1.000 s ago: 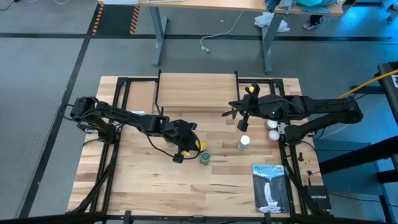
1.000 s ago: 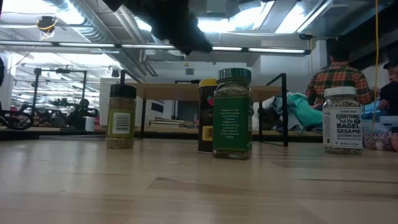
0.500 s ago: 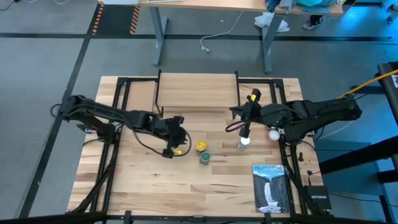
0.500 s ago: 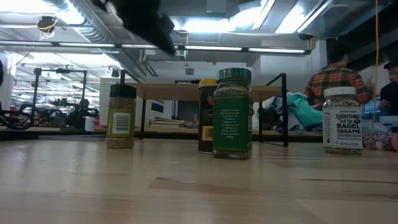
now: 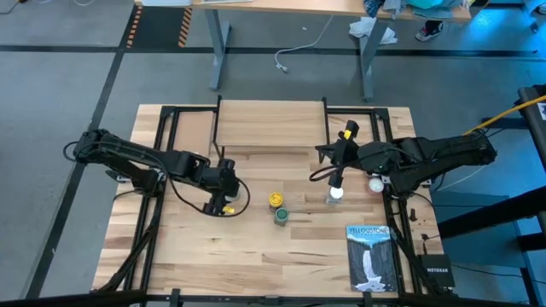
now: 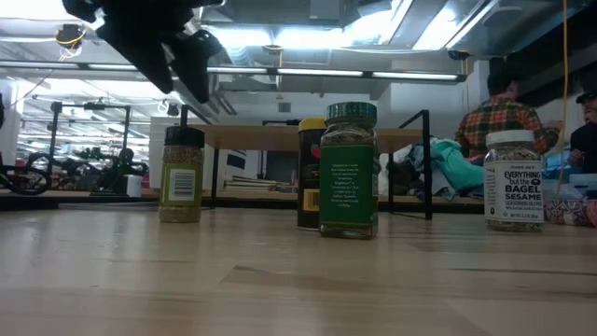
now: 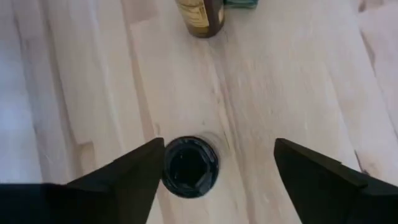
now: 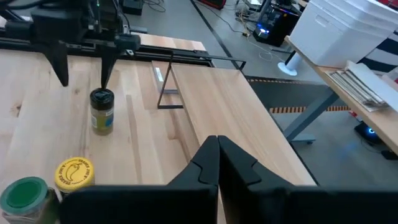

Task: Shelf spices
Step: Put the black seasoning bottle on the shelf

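While spread wide and empty, the left gripper's [image 7: 214,171] fingers [image 7: 124,180] straddle the dark-lidded jar [image 7: 189,167] from above.

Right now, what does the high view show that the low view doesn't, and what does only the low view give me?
Only the high view shows the blue-and-white book and the right pincer, by the white-lidded jar. Only the low view shows the jars' labels, the dark-lidded jar from the side, and a person in a plaid shirt in the room behind. Both show the left pincer, the shelf, the green jar and the yellow-lidded jar.
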Controlling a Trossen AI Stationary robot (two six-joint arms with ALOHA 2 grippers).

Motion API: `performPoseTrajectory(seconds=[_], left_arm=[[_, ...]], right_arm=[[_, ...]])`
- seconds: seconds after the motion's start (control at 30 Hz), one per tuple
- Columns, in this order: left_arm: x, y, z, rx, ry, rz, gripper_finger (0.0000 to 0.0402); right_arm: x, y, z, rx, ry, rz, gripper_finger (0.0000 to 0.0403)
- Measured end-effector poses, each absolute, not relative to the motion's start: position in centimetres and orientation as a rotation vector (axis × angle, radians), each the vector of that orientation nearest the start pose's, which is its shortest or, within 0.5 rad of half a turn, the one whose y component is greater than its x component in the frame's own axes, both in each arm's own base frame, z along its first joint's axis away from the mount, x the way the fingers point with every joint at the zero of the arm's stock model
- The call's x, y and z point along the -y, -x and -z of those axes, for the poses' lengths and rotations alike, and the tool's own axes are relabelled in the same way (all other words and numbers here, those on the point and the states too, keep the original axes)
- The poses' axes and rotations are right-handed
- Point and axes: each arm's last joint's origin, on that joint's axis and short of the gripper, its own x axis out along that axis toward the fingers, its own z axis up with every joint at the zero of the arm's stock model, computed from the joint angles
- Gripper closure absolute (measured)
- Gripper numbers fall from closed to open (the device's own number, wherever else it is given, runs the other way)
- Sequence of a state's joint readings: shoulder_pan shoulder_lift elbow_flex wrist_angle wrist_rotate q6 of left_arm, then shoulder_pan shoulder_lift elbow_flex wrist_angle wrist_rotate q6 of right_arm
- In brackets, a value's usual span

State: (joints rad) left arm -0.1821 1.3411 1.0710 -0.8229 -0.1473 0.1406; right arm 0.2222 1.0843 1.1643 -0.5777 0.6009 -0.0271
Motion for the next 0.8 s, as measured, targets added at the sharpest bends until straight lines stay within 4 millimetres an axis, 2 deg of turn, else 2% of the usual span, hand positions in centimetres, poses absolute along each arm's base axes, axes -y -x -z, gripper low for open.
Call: performPoseTrajectory(seconds=[0.2, 0.33, 0.7, 0.8], left_arm=[[2.9, -25.2, -26.0, -1.167, -0.286, 0.070, 0.0086], [2.0, -25.9, -25.1, -1.212, -0.229, 0.077, 0.0084], [1.0, -27.6, -22.7, -1.280, -0.148, 0.073, 0.0085], [0.7, -27.9, -22.2, -1.300, -0.141, 0.064, 0.0101]], right_arm=[[-3.2, -21.5, -37.2, -0.466, 0.230, 0.361, 0.0402], [-3.2, -21.5, -37.2, -0.467, 0.228, 0.355, 0.0402], [-3.2, -21.5, -37.2, -0.467, 0.224, 0.356, 0.0402], [-3.2, -21.5, -37.2, -0.467, 0.225, 0.356, 0.0402]])
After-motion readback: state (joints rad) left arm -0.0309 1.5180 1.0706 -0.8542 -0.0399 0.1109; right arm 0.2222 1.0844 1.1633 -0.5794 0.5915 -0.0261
